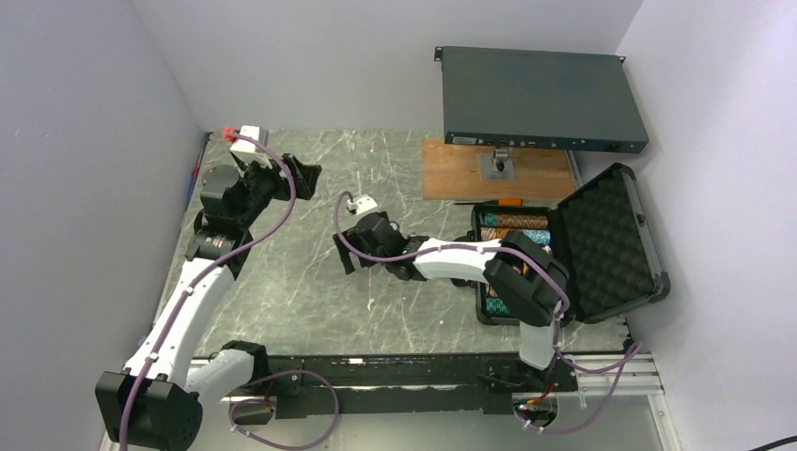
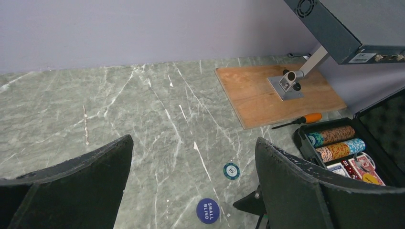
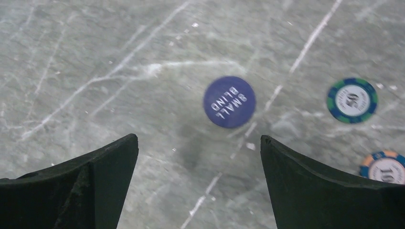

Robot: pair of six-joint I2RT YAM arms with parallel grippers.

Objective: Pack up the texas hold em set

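Note:
The black foam-lined case [image 1: 611, 235] lies open at the right of the table, with rows of striped chips [image 2: 334, 136] and card decks [image 2: 356, 164] inside. A blue round "SMALL BLIND" button [image 3: 229, 101] lies flat on the marble, also seen from the left wrist as the blue button [image 2: 207, 210]. Beside it are a teal-and-blue chip [image 3: 352, 100] and an orange-edged chip [image 3: 386, 167]. My right gripper [image 3: 198, 143] hovers open just short of the button, nothing between its fingers. My left gripper [image 2: 195, 140] is open and empty, raised at the back left [image 1: 305, 174].
A large dark rack-mount box [image 1: 540, 99] stands on a metal stand [image 2: 289, 81] over a wooden board [image 1: 470, 174] at the back. An orange-handled screwdriver [image 2: 298, 120] lies between board and case. A white block with a red part [image 1: 246, 136] is mounted on my left wrist.

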